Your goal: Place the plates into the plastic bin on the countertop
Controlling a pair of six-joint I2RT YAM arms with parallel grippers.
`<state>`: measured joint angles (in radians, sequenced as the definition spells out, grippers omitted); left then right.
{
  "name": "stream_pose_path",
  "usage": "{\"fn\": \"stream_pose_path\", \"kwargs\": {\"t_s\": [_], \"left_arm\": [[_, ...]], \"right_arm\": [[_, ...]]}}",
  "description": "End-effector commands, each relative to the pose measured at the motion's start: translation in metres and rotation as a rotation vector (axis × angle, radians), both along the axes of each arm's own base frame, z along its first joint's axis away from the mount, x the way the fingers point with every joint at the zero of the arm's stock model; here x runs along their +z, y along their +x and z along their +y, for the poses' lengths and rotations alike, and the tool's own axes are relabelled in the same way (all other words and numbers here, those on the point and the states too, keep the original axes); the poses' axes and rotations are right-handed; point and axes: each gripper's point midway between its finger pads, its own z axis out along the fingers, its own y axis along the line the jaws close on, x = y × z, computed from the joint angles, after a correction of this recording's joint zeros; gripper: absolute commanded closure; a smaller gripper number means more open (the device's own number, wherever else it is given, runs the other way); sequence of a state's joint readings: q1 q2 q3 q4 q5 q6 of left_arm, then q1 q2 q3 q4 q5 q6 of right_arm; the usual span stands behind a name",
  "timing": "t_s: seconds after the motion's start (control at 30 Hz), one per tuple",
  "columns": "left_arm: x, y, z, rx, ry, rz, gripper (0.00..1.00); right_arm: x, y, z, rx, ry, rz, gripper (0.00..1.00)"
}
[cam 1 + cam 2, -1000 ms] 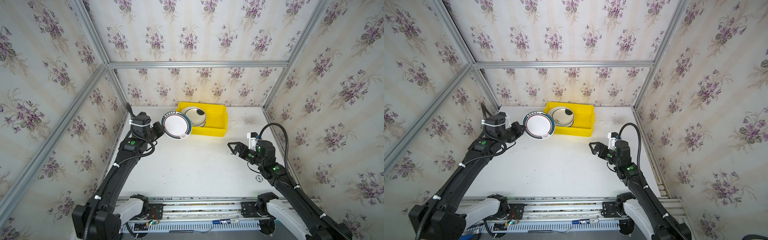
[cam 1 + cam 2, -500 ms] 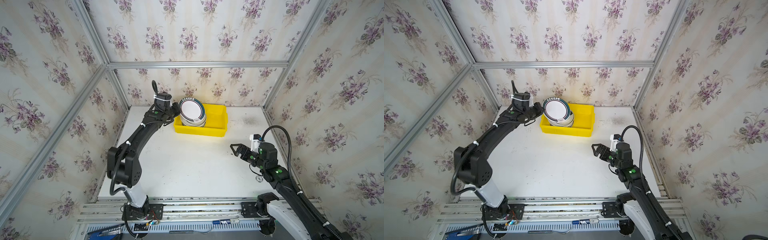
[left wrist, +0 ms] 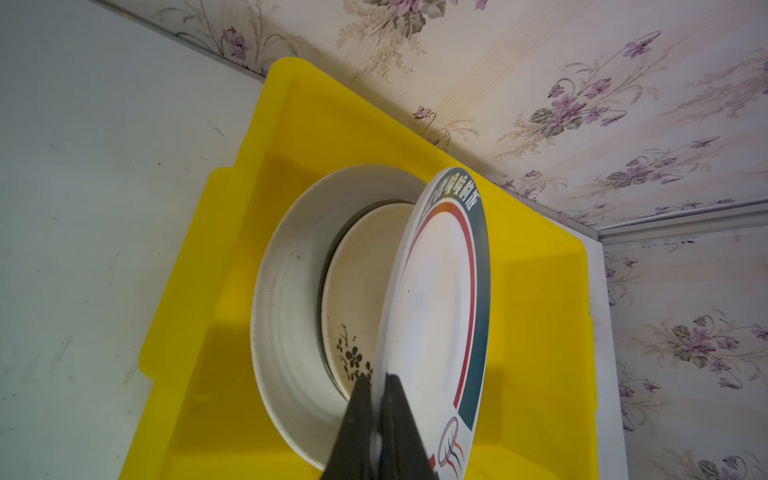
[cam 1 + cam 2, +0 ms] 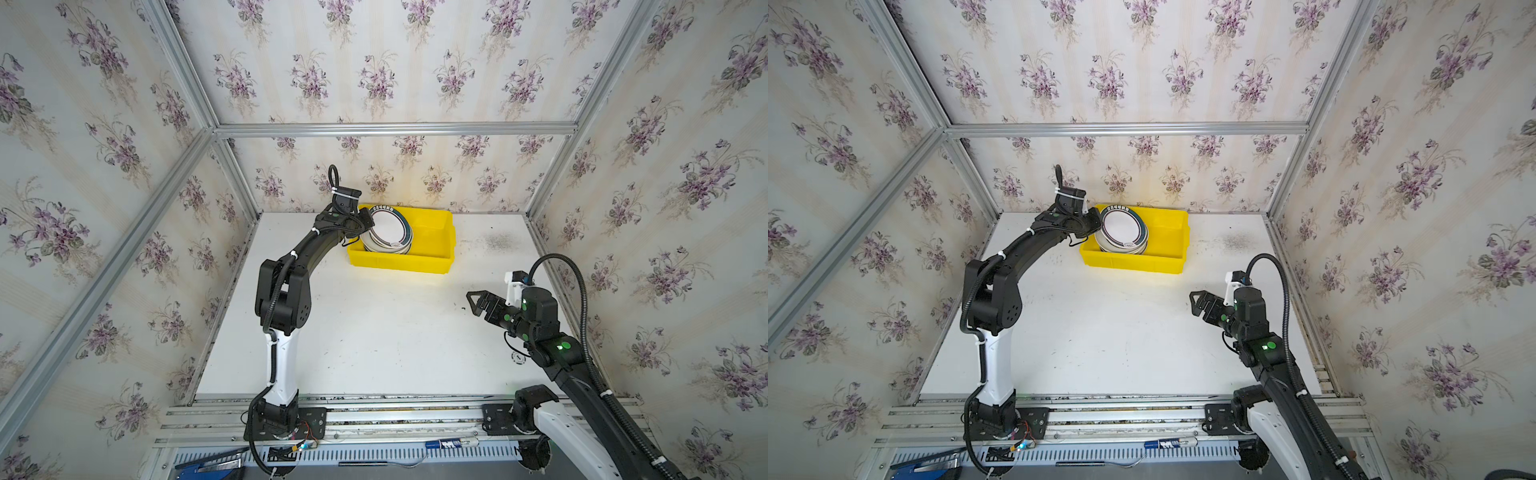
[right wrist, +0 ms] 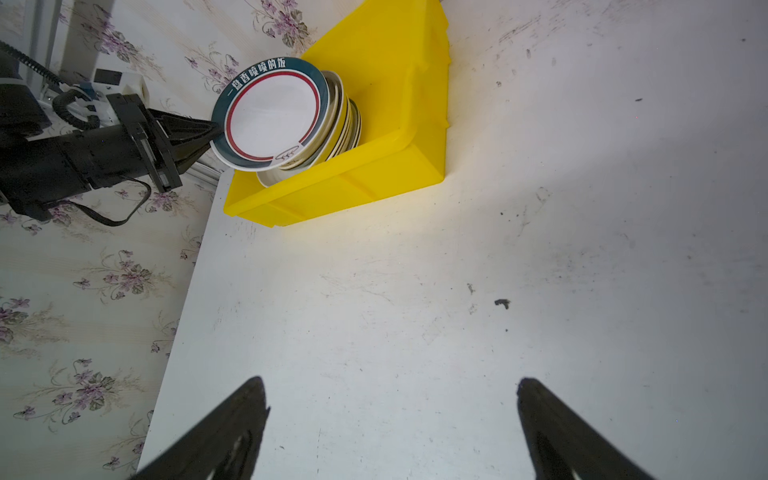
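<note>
The round white teal-rimmed plate (image 3: 436, 311) tilts over the plate stack (image 3: 286, 291) in the bright yellow plastic bin (image 3: 249, 137), edge pinched tight by the left gripper (image 3: 377, 380) for lowering; the right gripper (image 5: 390, 382) gapes empty.

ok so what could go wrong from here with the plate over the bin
1. The left hand pinches the green-rimmed plate only at its edge, tilted above the stack of plates. Let go from here, it could drop, clatter or chip.
2. The stack looks to stand higher than the rim of the yellow bin, so a plate landing off-centre might slide off into the bin's free half or unsettle the pile.
</note>
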<state>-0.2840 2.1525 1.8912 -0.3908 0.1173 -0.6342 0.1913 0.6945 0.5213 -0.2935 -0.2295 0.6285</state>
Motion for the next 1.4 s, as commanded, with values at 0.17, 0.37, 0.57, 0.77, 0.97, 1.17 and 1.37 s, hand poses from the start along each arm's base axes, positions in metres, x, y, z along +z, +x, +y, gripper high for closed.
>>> {"fn": "stream_pose_path", "kwargs": {"t_s": [0.17, 0.37, 0.57, 0.77, 0.97, 1.17, 1.37], "left_arm": [[-0.014, 0.009, 0.019, 0.052, 0.124, -0.006, 1.00], [-0.012, 0.013, 0.029, 0.080, 0.174, -0.015, 1.00], [-0.014, 0.017, 0.039, 0.099, 0.173, -0.007, 0.87], [-0.008, 0.021, 0.034, 0.028, 0.209, -0.030, 0.44], [0.017, 0.012, 0.047, 0.017, 0.300, -0.075, 0.03], [0.050, -0.011, 0.065, 0.051, 0.323, -0.113, 0.01], [0.087, -0.046, 0.081, 0.100, 0.317, -0.203, 0.00]], "right_arm": [[0.005, -0.001, -0.006, -0.029, -0.015, -0.003, 0.04], [0.004, -0.004, -0.006, -0.042, 0.006, -0.001, 0.04], [0.004, -0.008, -0.007, -0.048, 0.014, 0.001, 0.05], [0.007, -0.007, -0.005, -0.039, 0.025, -0.005, 0.04], [0.008, -0.006, -0.001, -0.012, 0.026, 0.008, 0.03], [0.014, -0.004, 0.000, -0.010, 0.027, -0.016, 0.03], [0.025, 0.002, -0.006, -0.030, -0.005, -0.077, 0.03]]}}
